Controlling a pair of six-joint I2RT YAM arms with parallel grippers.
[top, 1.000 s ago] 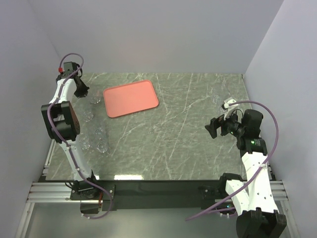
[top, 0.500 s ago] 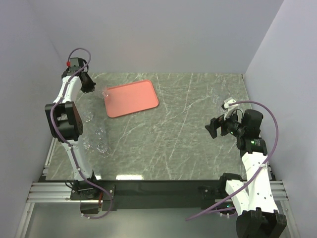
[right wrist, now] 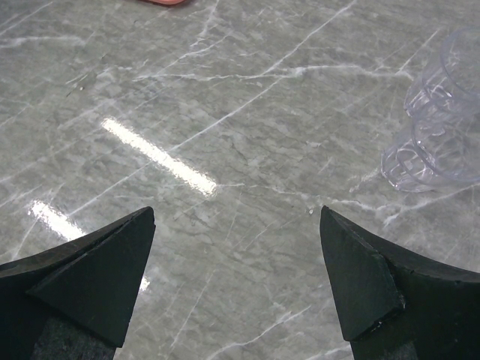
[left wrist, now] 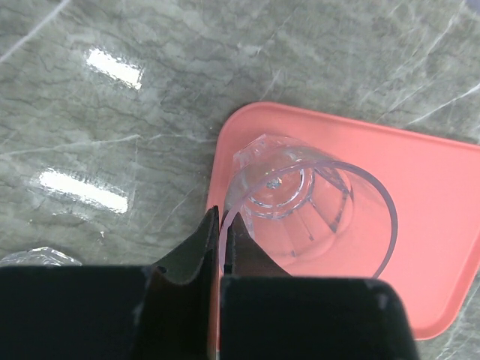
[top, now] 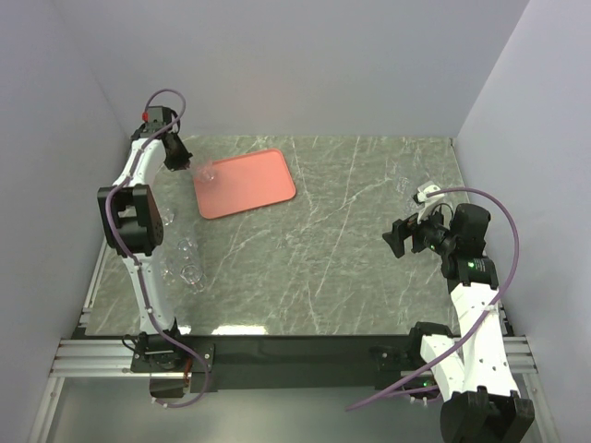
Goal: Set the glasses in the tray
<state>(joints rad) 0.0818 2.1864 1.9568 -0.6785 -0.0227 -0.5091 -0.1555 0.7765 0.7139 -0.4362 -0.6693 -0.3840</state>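
Note:
The salmon-red tray [top: 249,189] lies at the back left of the table; it also shows in the left wrist view [left wrist: 442,225]. My left gripper [top: 189,164] is shut on the rim of a clear glass [top: 205,172] and holds it over the tray's left corner; the glass fills the left wrist view [left wrist: 311,217], pinched by the fingertips [left wrist: 241,232]. Several more glasses [top: 185,249] stand on the table left of the tray. A glass [top: 406,187] stands at the right back; the right wrist view shows stacked glasses [right wrist: 442,124]. My right gripper [top: 397,238] is open and empty above the table.
The grey marble tabletop [top: 342,240] is bounded by white walls at the left, back and right. A black rail runs along the near edge [top: 295,355]. Another glass edge shows at the lower left of the left wrist view [left wrist: 34,257].
My left gripper has lifted a glass from the left group and carried it right and back, over the tray's left corner. The right arm has not moved.

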